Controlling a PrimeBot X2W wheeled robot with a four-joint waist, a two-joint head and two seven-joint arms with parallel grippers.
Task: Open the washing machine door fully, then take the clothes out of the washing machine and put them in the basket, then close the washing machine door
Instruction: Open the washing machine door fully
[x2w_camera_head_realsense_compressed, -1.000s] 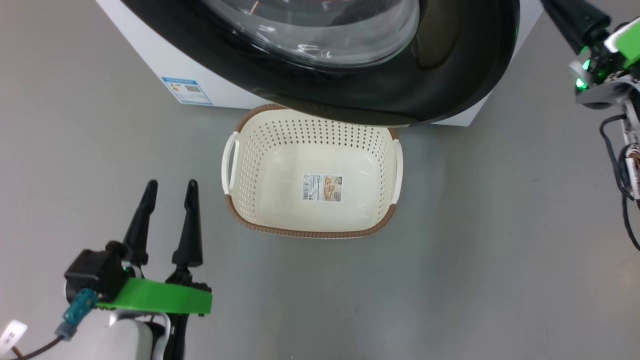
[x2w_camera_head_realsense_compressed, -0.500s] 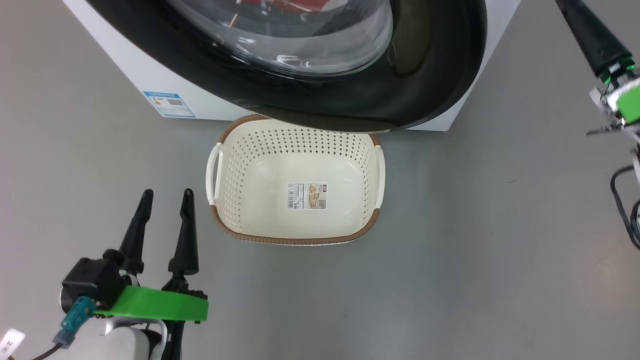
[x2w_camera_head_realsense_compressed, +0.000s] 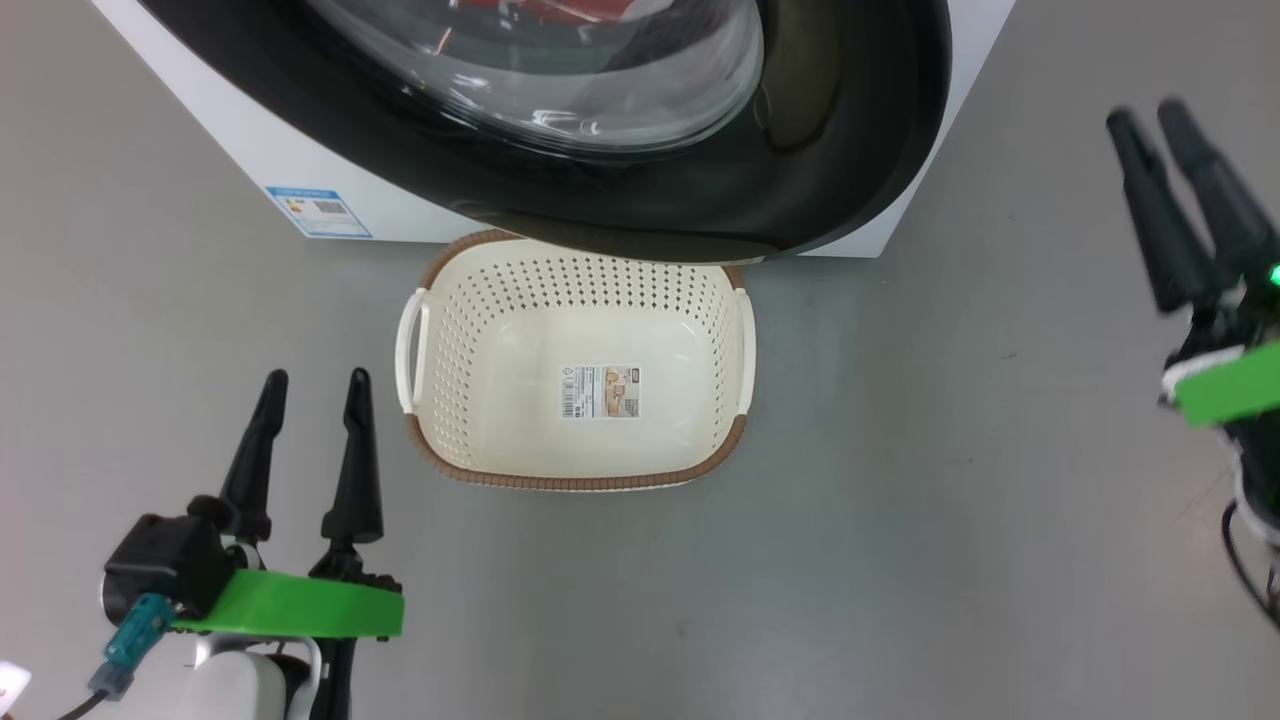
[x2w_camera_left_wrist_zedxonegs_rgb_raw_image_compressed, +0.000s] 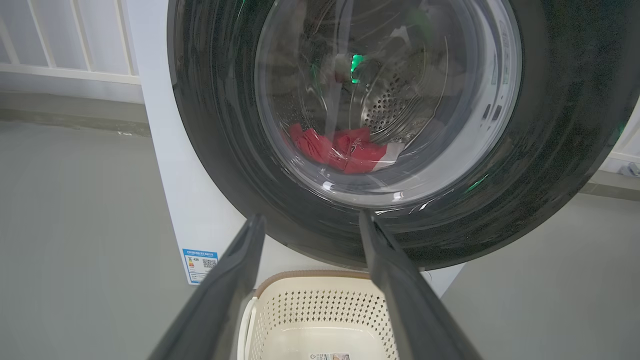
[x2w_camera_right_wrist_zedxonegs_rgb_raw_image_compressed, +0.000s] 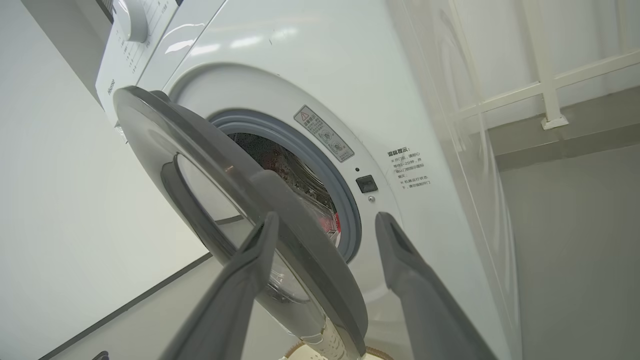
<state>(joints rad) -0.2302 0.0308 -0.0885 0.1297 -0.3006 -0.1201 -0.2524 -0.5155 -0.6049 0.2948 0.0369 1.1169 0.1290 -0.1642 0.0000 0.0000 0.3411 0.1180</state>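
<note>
The washing machine door (x2w_camera_head_realsense_compressed: 850, 150) stands ajar, and its black rim overhangs the far edge of the basket (x2w_camera_head_realsense_compressed: 440, 420). Seen from the right wrist, the door (x2w_camera_right_wrist_zedxonegs_rgb_raw_image_compressed: 210, 150) swings out from the white washing machine (x2w_camera_right_wrist_zedxonegs_rgb_raw_image_compressed: 325, 60) and uncovers part of the drum. The red clothes (x2w_camera_left_wrist_zedxonegs_rgb_raw_image_compressed: 345, 150) lie in the drum behind the door's glass. My left gripper (x2w_camera_head_realsense_compressed: 315, 385) is open well above the floor, left of the basket and apart from it. At the right, my right gripper (x2w_camera_head_realsense_compressed: 1145, 115) is open and empty, clear of the door's right edge. The basket holds nothing.
Bare grey floor surrounds the basket. A white railing (x2w_camera_right_wrist_zedxonegs_rgb_raw_image_compressed: 545, 80) and a wall stand behind the machine. A blue label (x2w_camera_head_realsense_compressed: 318, 210) marks the machine's lower left corner.
My right gripper has opened and drawn back from the door's right edge, toward me. The head camera has shifted, so the whole picture slid. The left gripper holds its place.
</note>
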